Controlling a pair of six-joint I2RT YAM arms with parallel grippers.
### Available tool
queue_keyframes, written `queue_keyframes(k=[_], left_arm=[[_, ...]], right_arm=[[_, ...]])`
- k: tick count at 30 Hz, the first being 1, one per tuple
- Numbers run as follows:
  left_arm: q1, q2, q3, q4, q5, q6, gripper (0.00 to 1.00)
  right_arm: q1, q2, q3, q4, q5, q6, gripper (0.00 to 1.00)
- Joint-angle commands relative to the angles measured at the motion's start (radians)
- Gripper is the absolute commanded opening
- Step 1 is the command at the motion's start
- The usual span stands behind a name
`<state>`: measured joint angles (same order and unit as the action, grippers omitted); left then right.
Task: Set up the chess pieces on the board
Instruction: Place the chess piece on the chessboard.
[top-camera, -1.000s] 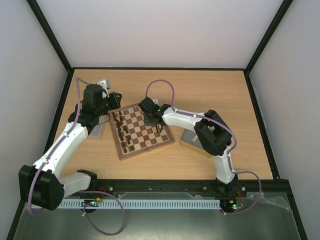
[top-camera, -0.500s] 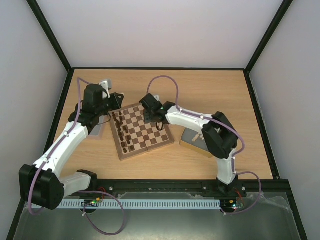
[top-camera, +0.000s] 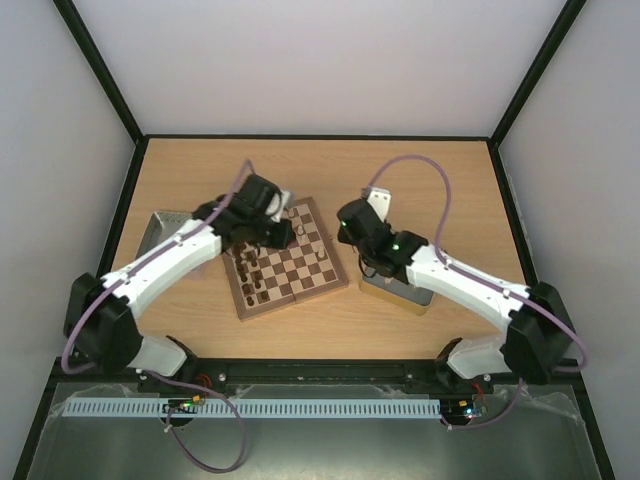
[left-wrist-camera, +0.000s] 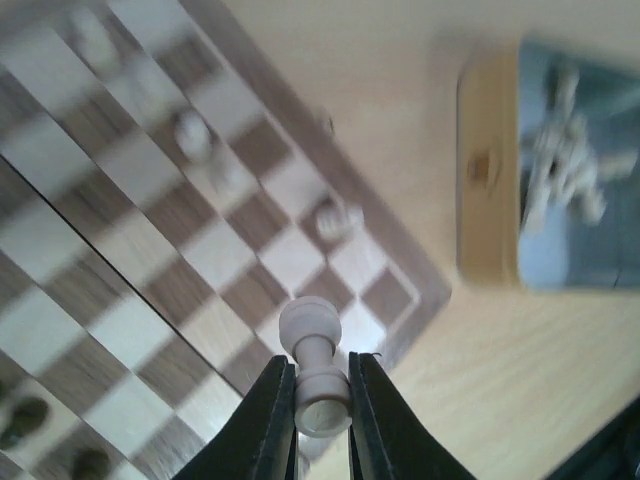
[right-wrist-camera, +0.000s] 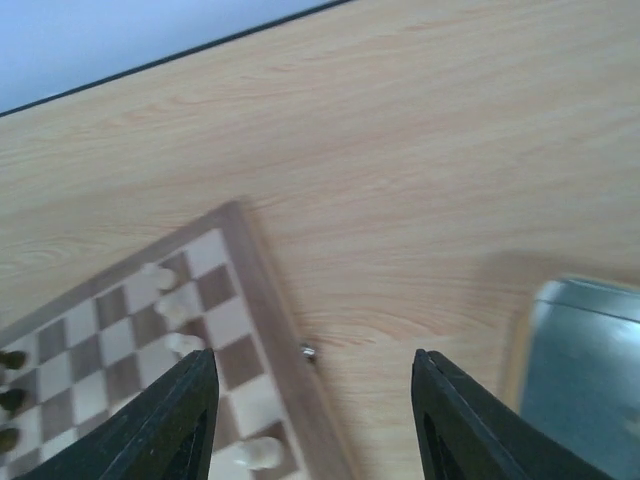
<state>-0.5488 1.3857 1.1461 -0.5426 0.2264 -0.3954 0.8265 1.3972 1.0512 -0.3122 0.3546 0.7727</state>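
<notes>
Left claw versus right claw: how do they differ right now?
The left claw is shut on a pale cream wooden pawn; the right claw is open and empty. The left claw hangs over the brown-and-cream checkered wooden chessboard; the right claw frames the board's edge and the bare light wooden table beside a tan wooden box. Both have black fingers.

The middle squares of the board (top-camera: 290, 264) lie open. Dark chess pieces (top-camera: 247, 272) crowd its left edge and pale chess pieces (right-wrist-camera: 176, 303) its right. A wooden box stands just beyond.
</notes>
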Motion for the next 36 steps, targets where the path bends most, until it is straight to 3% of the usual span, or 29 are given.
queue_keyframes(k=[1,8,17,24,31,36], left_arm=[[-0.12,0.115,0.05,-0.282,-0.027,0.077,0.1],[-0.247,0.307,0.186,-0.468,-0.067,0.095,0.1],[-0.267,0.461,0.245,-0.511,-0.084,0.097,0.16],[-0.266,0.489,0.215,-0.435,-0.102,0.059,0.17],[-0.267,0.461,0.195,-0.408,-0.108,0.044,0.39],[-0.267,0.416,0.146,-0.35,-0.106,0.008,0.35]], right_arm=[[-0.025,-0.128,-0.146,0.054,0.086,0.059,0.52],[-0.039,-0.305,-0.314,0.088,0.097,0.102,0.54],[-0.043,-0.398,-0.415,0.124,0.079,0.129,0.55],[-0.046,-0.403,-0.421,0.123,0.083,0.118,0.56],[-0.048,-0.403,-0.418,0.124,0.078,0.119,0.56],[-0.047,-0.402,-0.422,0.122,0.069,0.128,0.56]])
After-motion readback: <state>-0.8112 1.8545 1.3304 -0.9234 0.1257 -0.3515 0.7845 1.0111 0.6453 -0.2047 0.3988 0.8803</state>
